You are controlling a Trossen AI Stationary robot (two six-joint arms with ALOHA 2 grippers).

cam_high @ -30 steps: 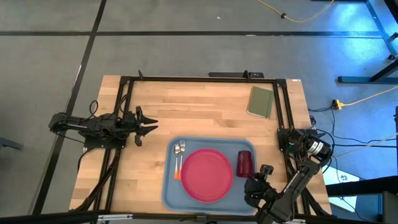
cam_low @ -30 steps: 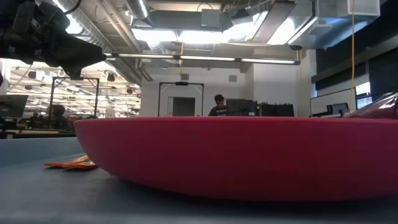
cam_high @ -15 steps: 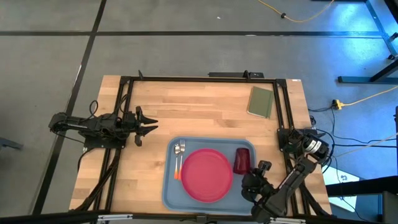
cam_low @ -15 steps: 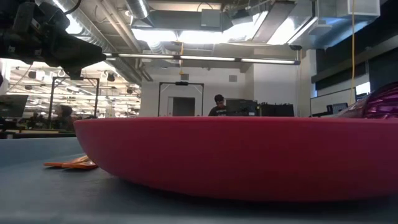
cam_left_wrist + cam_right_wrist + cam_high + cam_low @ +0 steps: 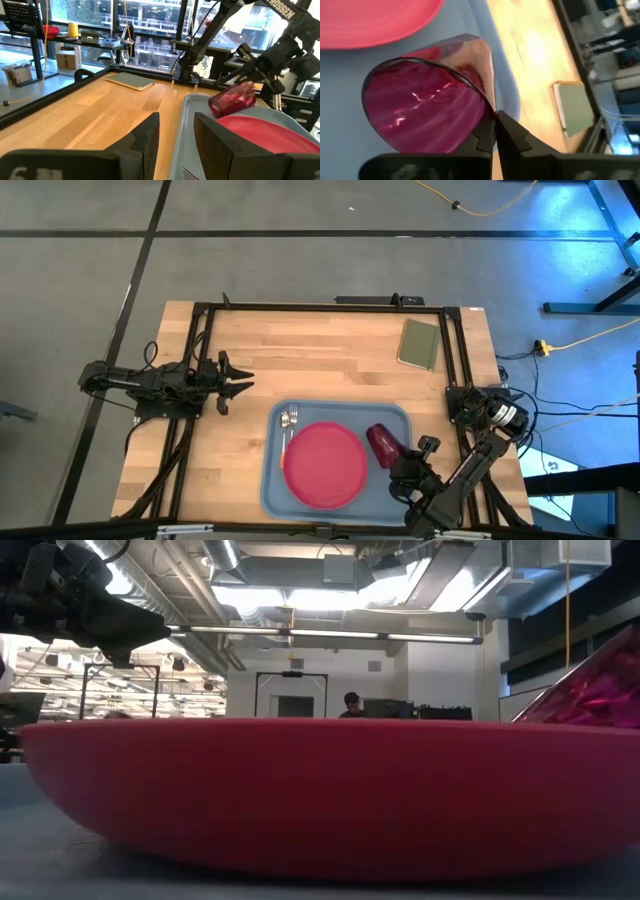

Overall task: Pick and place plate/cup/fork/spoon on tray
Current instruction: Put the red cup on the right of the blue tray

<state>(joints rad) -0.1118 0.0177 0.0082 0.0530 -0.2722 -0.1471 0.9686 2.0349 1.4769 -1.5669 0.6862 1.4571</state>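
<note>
The small dark red tumbler cup (image 5: 384,442) is pinched at its rim by the right gripper (image 5: 404,464) and is held tilted over the right part of the large light blue-grey rectangular plastic tray (image 5: 325,411), just right of the round pink-red plastic plate (image 5: 323,464). The orange-handled fork (image 5: 286,438) and the spoon (image 5: 294,418) are seen at the tray's far left corner. The left gripper (image 5: 241,386) is held spread over the wooden table (image 5: 310,350), left of the tray. A small olive-green rectangular pad (image 5: 419,344) lies at the far right.
</note>
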